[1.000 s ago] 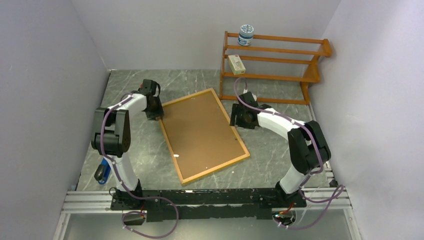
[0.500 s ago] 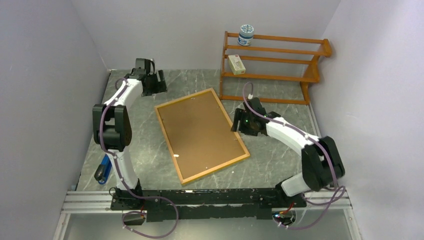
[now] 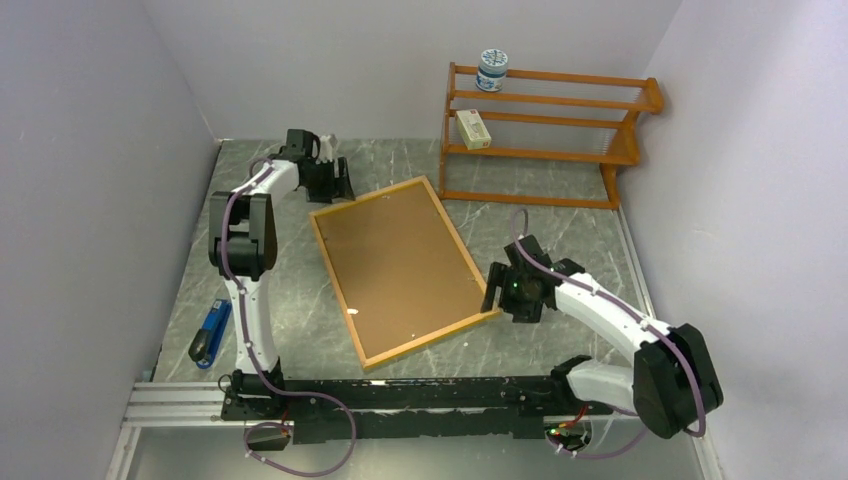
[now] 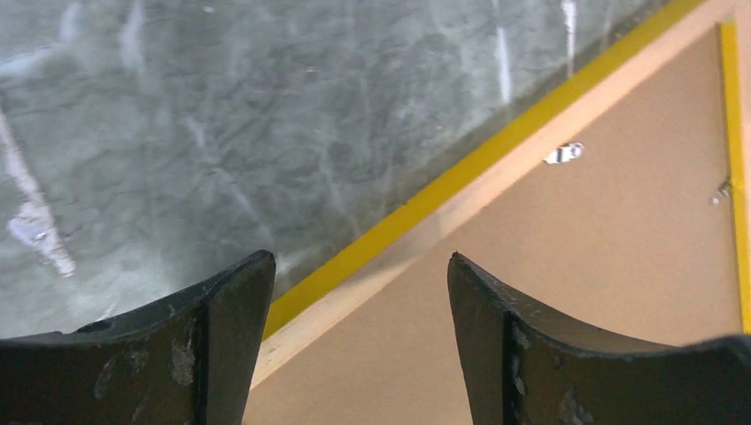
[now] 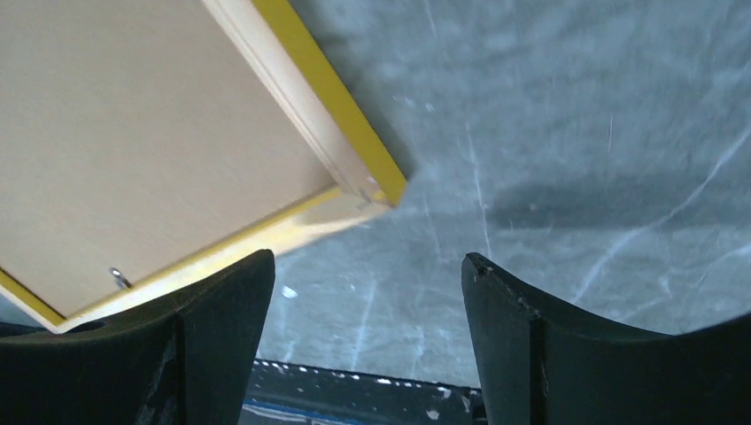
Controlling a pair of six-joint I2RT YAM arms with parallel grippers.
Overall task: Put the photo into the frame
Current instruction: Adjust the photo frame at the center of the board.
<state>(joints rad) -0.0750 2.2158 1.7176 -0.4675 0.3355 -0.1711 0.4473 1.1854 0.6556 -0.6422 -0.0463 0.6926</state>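
Light wood faces up on the frame (image 3: 336,287), which lies flat and askew in the middle of the grey marbled tabletop (image 3: 560,230), with a brown backing board (image 3: 400,265) filling its opening. The left hand (image 3: 335,182) hangs just beyond the frame's far left corner, fingers apart and holding nothing. The right hand (image 3: 503,292) sits just off the near right corner, also spread wide and empty.

The overhead view shows only wood and board. The wrist views add a bright yellow strip along the frame's outer edge (image 4: 460,168), where it meets the tabletop. The left wrist view looks between its two dark fingers (image 4: 221,336) at that edge running diagonally, with a small metal tab (image 4: 564,153) on the wood. The right wrist view shows the frame's corner (image 5: 390,190) ahead of the open gap, not between the fingers.

Only the overhead view takes in the orange-brown rack (image 3: 545,125) at the back, with a jar (image 3: 491,70) and a small box (image 3: 473,128) on it. A blue stapler (image 3: 207,335) lies near the left arm's base.
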